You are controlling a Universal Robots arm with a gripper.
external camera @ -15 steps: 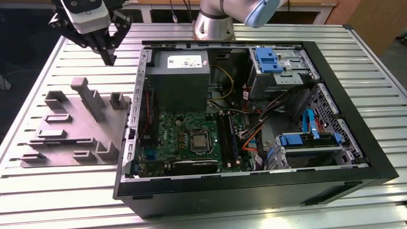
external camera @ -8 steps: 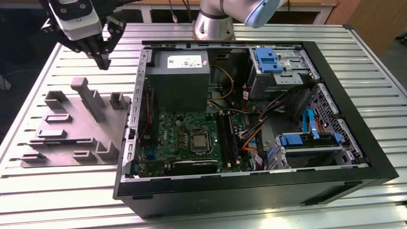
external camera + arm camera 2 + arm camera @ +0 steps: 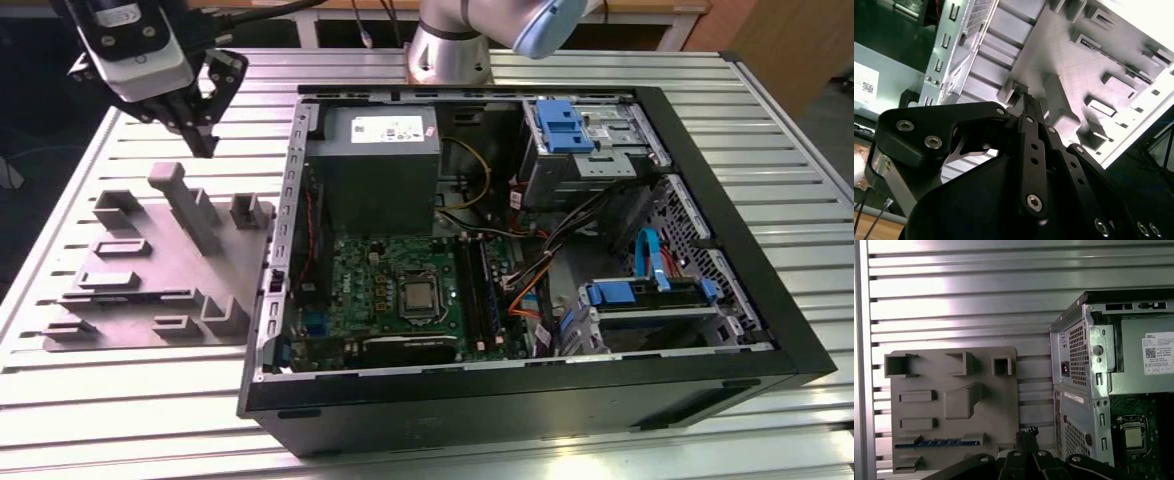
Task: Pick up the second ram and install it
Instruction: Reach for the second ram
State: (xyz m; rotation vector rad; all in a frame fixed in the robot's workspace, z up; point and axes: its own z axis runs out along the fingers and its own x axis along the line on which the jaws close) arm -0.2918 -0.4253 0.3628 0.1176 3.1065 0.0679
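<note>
The pincer (image 3: pixel 204 138) is hovering above the grey holder (image 3: pixel 140 262), fingertips pressed together and carrying nothing. The second ram (image 3: pixel 936 443) is sitting edge-up in a slot near that holder's corner. Descending with the fingertips together, the pincer is likely risking striking the stick's edge instead of straddling it.

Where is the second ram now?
In the first wrist view, the second ram sits in a slot of the grey fixture plate beside the open computer case.

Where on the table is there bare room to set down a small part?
Bare table runs along the near side of tray and case, and past the case on the exterior view's right. Tray and case interior are crowded.
</note>
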